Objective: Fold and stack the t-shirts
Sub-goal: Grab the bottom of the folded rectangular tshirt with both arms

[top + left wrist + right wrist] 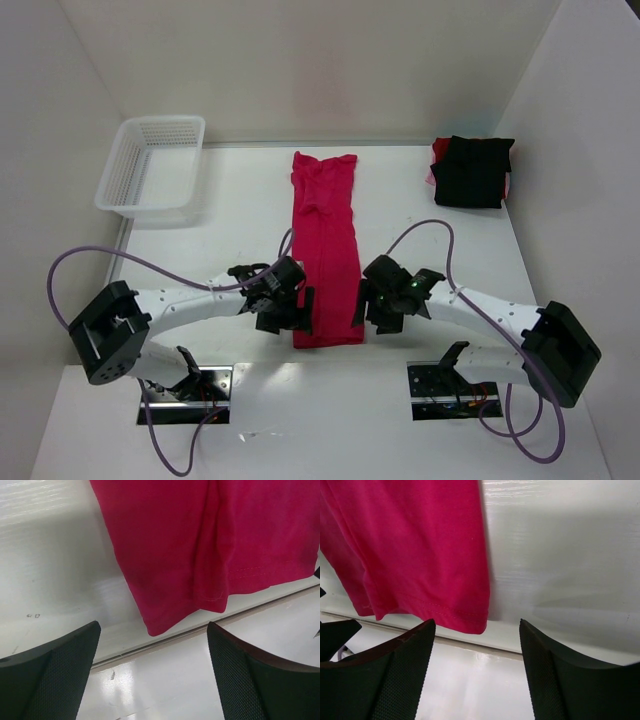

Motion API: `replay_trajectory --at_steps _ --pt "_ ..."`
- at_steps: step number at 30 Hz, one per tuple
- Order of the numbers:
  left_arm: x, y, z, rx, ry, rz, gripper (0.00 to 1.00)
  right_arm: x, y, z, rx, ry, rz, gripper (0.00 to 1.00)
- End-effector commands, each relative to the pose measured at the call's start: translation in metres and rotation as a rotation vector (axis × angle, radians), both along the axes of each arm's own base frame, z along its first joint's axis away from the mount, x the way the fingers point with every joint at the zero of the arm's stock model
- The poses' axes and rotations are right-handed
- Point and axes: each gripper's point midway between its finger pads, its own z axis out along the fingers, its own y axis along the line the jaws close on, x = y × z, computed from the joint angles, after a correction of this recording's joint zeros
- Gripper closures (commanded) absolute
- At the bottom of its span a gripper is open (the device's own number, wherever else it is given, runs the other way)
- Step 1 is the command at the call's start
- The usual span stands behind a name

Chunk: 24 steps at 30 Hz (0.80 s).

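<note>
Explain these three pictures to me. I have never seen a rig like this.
Two robot arms are bolted to the near edge of a table. The wide picture looks down from above; the left arm is on its left, the right arm on its right. The two close-ups come from cameras on the wrists, so each shows its own black jaws. On the table lies a red t-shirt, folded into a long strip. A folded black t-shirt sits at the far right, a white basket at the far left. Both pairs of jaws stand open at the red t-shirt's near corners; nothing is held.
</note>
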Motion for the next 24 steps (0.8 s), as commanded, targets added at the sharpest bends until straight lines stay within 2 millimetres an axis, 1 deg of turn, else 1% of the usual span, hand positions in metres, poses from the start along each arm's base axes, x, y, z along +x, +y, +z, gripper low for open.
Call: replay_trajectory --at_steps 1,2,3,4,6,7,8,9,12,13,15,17,19,21,24 --pt "0.0 -0.013 0.001 -0.045 0.014 0.007 0.06 -0.003 0.002 -0.008 0.003 0.006 0.013 0.27" --pt "0.0 -0.013 0.001 -0.045 0.015 0.007 0.06 -0.006 -0.002 -0.013 -0.007 0.016 0.013 0.29" --pt "0.002 -0.016 0.002 -0.057 0.011 0.016 0.08 -0.004 0.0 -0.012 0.001 0.007 0.013 0.29" --pt "0.0 -0.014 0.0 -0.051 0.02 0.025 0.08 -0.007 -0.003 -0.016 -0.008 0.017 0.013 0.29" --pt "-0.001 -0.016 -0.002 -0.057 0.028 0.021 0.11 -0.01 0.003 -0.014 0.029 0.026 0.017 0.3" --pt "-0.002 -0.017 -0.003 -0.067 0.036 0.028 0.12 -0.012 0.0 -0.017 0.022 0.034 0.017 0.31" --pt "-0.005 -0.018 -0.005 -0.067 0.037 0.019 0.13 -0.012 0.004 -0.018 0.045 0.031 0.023 0.31" --pt "-0.004 -0.019 -0.007 -0.067 0.037 0.019 0.13 -0.012 0.004 -0.018 0.045 0.031 0.023 0.31" --pt "-0.006 -0.019 -0.014 -0.052 0.063 0.025 0.15 -0.011 0.005 -0.019 0.045 0.031 0.023 0.33" --pt "-0.007 -0.018 -0.017 -0.043 0.07 0.026 0.15 -0.008 0.009 -0.016 0.058 0.019 0.024 0.33" --pt "-0.007 -0.018 -0.017 -0.042 0.07 0.026 0.17 -0.006 0.011 -0.014 0.068 0.014 0.015 0.35" --pt "-0.007 -0.018 -0.017 -0.042 0.07 0.026 0.18 -0.004 0.013 -0.016 0.069 0.013 0.016 0.35" --pt "-0.006 -0.019 -0.019 -0.044 0.069 0.026 0.19 0.001 0.018 -0.013 0.085 -0.003 0.016 0.36" --pt "-0.008 -0.016 -0.022 -0.035 0.075 0.026 0.2 0.001 0.02 -0.012 0.097 -0.003 0.02 0.39" --pt "-0.009 -0.018 -0.023 -0.047 0.077 0.022 0.22 0.0 0.019 -0.016 0.084 0.009 0.02 0.41"
